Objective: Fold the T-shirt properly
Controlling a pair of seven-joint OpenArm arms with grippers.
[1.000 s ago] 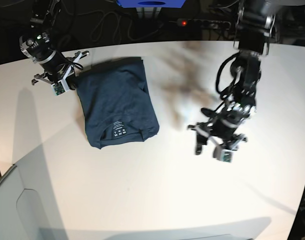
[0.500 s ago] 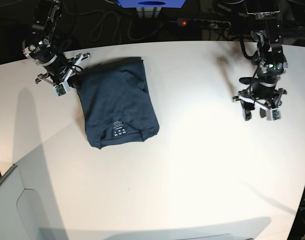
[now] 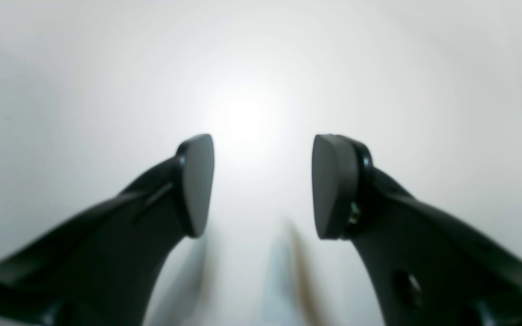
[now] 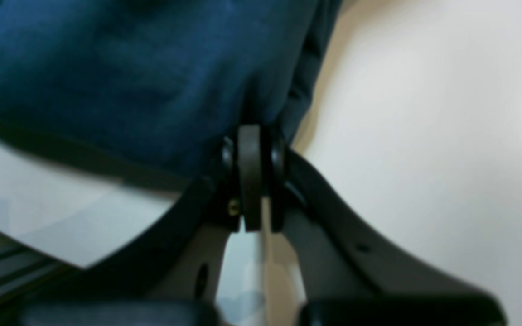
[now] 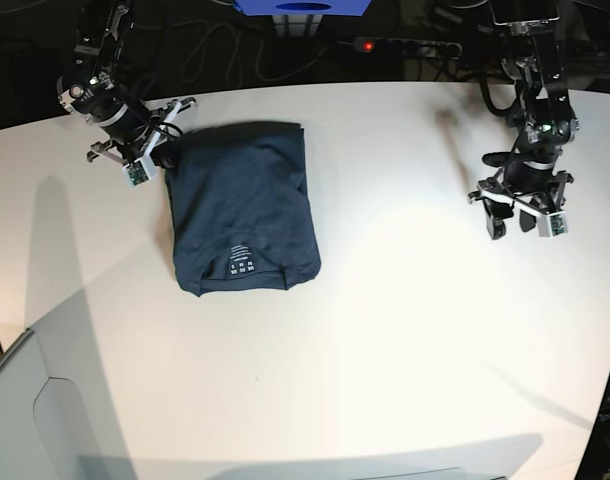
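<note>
The dark navy T-shirt (image 5: 242, 205) lies folded into a rectangle on the white table (image 5: 385, 330), with its white label text at the near edge. My right gripper (image 5: 157, 155) is at the shirt's far-left corner. In the right wrist view that gripper (image 4: 254, 136) is shut, with blue T-shirt (image 4: 129, 77) fabric pinched at its tips. My left gripper (image 5: 523, 222) hangs over bare table at the right, far from the shirt. In the left wrist view this gripper (image 3: 263, 181) stands open with nothing between its pads.
A power strip (image 5: 405, 45) with a red light and loose cables lies beyond the table's back edge, next to a blue object (image 5: 300, 8). A pale grey panel (image 5: 35, 420) covers the bottom-left corner.
My left arm swung from the table's middle to the right side and then settled. My right gripper shifted slightly right, dragging the shirt's far edge with it.
</note>
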